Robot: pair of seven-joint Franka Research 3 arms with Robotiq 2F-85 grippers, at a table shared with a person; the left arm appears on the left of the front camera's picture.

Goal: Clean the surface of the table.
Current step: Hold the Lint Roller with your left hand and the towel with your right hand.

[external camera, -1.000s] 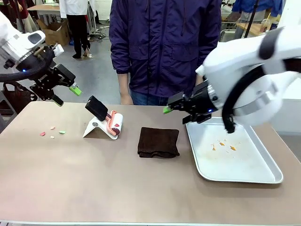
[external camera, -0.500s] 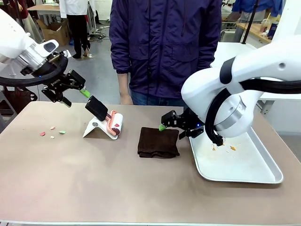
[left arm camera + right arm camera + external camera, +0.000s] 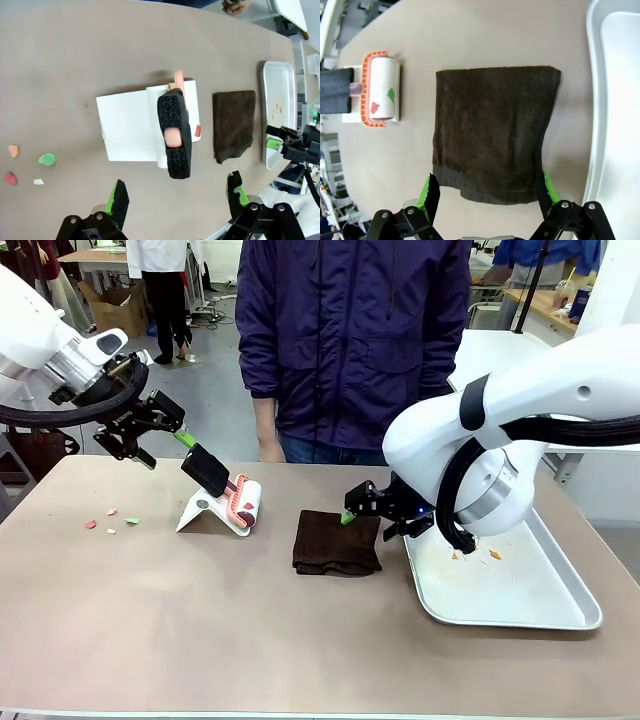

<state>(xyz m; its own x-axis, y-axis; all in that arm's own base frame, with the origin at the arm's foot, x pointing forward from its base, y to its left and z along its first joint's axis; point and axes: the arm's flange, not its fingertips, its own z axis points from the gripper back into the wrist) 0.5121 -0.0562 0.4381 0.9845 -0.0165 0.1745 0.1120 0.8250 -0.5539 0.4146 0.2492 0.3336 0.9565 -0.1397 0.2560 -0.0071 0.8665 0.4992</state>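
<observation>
Hovering fingers-apart, right gripper is bracketing the brown towel edge, towel lying at 12 o'clock; left gripper, fingers also spread, is facing the lint roller handle, long axis 12-to-6. The desk is spanning underneath, coloured scraps at 9 o'clock.

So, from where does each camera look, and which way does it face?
Front: robot's side, facing across the table at the person; left arm, right arm show.
Left wrist: looks down on the lint roller; left gripper open below.
Right wrist: looks down on the brown cloth; right gripper open below.
Shared: roller, cloth, tray.
</observation>
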